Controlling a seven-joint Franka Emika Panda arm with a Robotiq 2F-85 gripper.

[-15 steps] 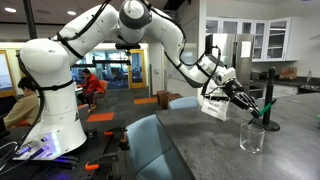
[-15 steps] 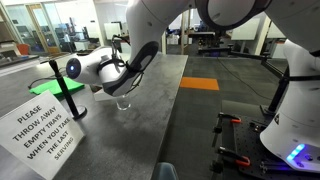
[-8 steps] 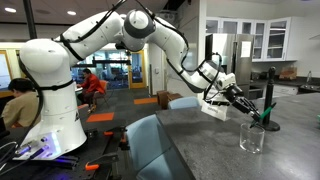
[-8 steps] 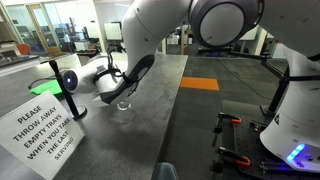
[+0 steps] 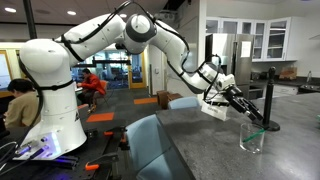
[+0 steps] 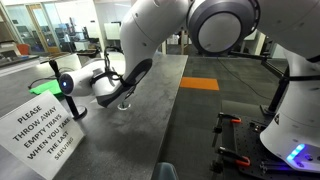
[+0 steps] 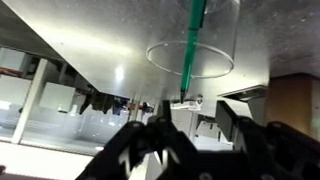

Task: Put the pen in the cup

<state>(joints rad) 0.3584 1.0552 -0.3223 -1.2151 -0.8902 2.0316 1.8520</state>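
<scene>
Glossy white rounded arm (image 5: 100, 33); dark seams at joints; bulky white base (image 5: 55, 100); black gripper (image 5: 240, 100)

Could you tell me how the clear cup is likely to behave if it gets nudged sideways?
The cup looks like clear glass, so it is probably rigid, slippery and breakable. It stands upright, short and broad, on a smooth countertop, so a low nudge would likely slide it rather than tip it.
</scene>
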